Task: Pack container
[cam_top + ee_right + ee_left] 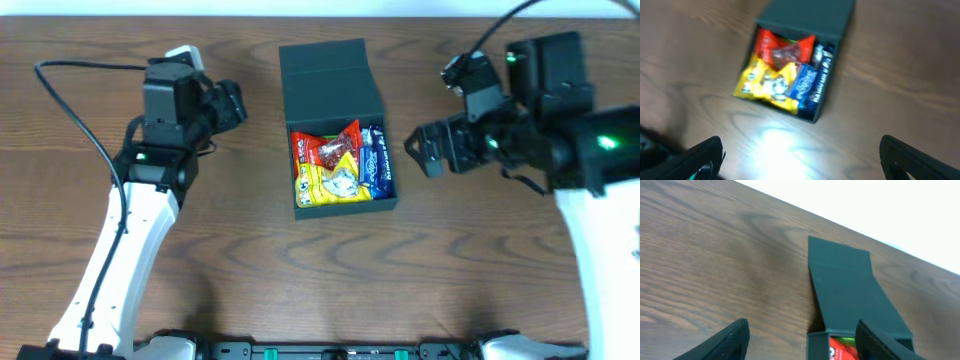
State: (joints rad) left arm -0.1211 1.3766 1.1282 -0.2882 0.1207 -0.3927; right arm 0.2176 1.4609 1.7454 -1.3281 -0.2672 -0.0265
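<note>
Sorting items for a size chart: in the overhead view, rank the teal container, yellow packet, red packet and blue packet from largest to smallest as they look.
1. Teal container, by far.
2. Yellow packet.
3. Red packet, overlapping the yellow.
4. Blue packet, the narrowest showing.

my brown wood-grain table [300, 280], dark teal container [335, 75] sitting on it, roughly mid-table, lid flipped open

Snack packets [785, 75] blurred — print unreadable, container [850, 280] lid cut off above
</note>
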